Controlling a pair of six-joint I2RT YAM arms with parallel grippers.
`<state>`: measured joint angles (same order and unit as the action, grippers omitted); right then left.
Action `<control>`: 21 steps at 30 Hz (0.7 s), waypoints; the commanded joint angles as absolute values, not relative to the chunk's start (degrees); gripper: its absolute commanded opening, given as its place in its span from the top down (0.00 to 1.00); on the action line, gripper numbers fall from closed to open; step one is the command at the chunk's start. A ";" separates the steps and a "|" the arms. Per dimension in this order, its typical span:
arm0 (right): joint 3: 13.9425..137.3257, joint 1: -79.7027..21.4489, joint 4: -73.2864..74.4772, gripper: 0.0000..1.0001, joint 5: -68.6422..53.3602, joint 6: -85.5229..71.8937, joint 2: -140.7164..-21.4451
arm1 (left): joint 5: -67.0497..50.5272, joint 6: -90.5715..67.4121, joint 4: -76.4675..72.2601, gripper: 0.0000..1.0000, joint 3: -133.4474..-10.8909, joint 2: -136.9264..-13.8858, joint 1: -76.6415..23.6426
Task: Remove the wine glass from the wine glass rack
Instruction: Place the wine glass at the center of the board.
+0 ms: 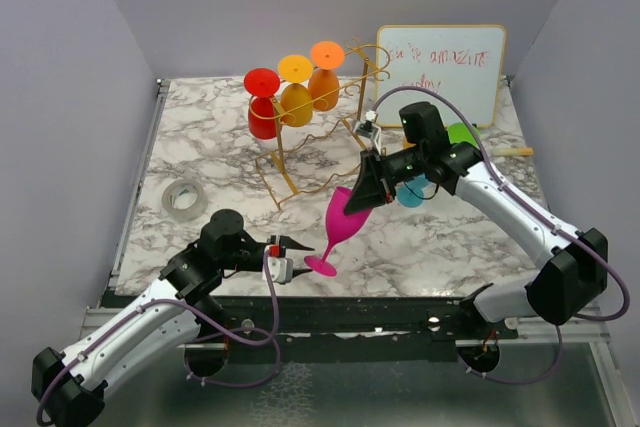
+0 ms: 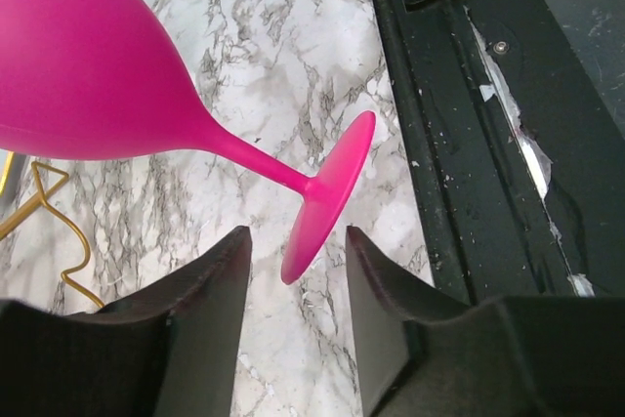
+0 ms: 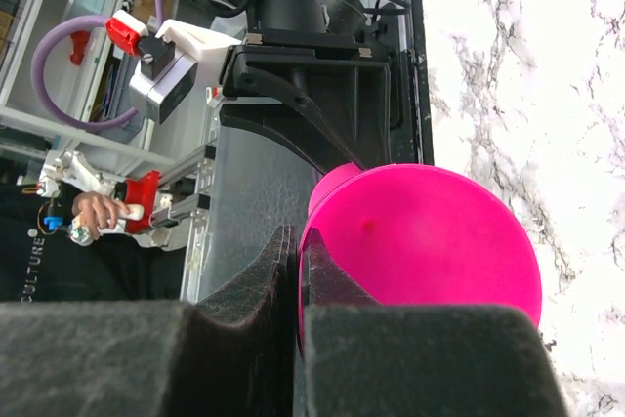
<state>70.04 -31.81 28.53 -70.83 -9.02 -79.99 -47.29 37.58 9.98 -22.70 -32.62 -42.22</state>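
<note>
A pink wine glass (image 1: 343,219) hangs tilted over the table's front middle, away from the gold wire rack (image 1: 292,169). My right gripper (image 1: 368,187) is shut on the rim of its bowl; in the right wrist view the fingers (image 3: 283,271) pinch the rim of the pink glass (image 3: 430,231). My left gripper (image 1: 297,246) is open, and its jaws stand on either side of the glass's foot (image 2: 332,187) without touching it. Red (image 1: 262,107), yellow (image 1: 295,95) and orange (image 1: 323,79) glasses hang upside down on the rack.
A white-board (image 1: 441,67) leans at the back right. A roll of tape (image 1: 185,198) lies at the left. Green (image 1: 463,133) and blue (image 1: 410,196) objects sit behind my right arm. The black table edge (image 2: 459,144) runs close to the glass's foot.
</note>
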 commanded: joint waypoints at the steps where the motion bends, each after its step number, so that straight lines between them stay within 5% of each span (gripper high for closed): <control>1: 68.64 -32.08 27.25 1.00 -69.70 -9.40 -77.43 | -45.30 37.89 10.63 0.52 -22.28 -31.72 -42.11; 21: 65.26 -33.07 31.94 1.00 -41.06 -15.96 -72.14 | -33.06 31.27 8.55 0.39 -23.11 -29.47 -41.85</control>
